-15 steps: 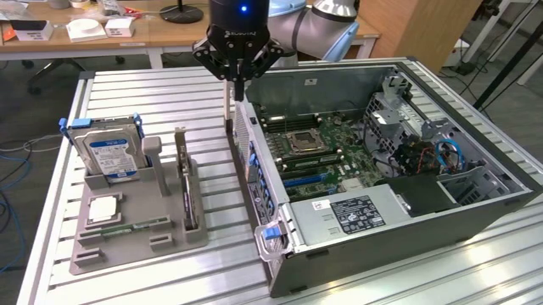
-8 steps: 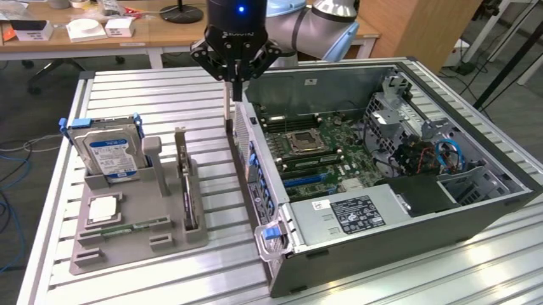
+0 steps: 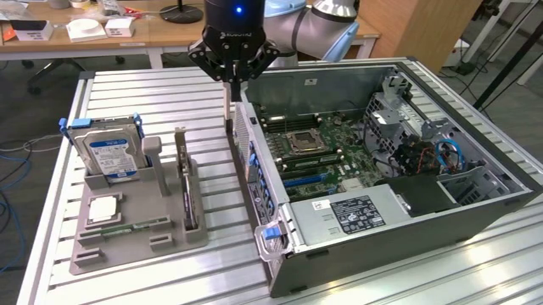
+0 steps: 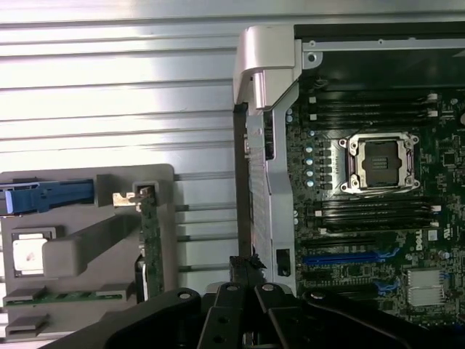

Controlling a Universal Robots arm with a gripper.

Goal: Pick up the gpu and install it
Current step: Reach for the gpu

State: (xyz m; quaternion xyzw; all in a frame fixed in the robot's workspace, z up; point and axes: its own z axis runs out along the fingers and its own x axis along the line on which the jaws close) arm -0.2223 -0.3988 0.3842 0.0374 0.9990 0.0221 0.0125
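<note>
One gpu (image 3: 188, 197) on edge, running near-to-far (bracket (image 3: 180, 143) far).

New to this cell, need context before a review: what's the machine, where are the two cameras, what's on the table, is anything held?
The machine is a single grey robot arm ending in a black gripper. One picture comes from a camera standing off the arm, the other from a camera on its wrist that looks down past the gripper.

On the slatted aluminium table are a grey parts holder and an open grey computer case with its green motherboard exposed. The holder carries a boxy silver hard drive with a blue label, a small green memory stick and the gpu, a thin dark card with a silvery bracket, standing on edge.

The gripper is shut, hangs between holder and case, and appears to hold nothing.
</note>
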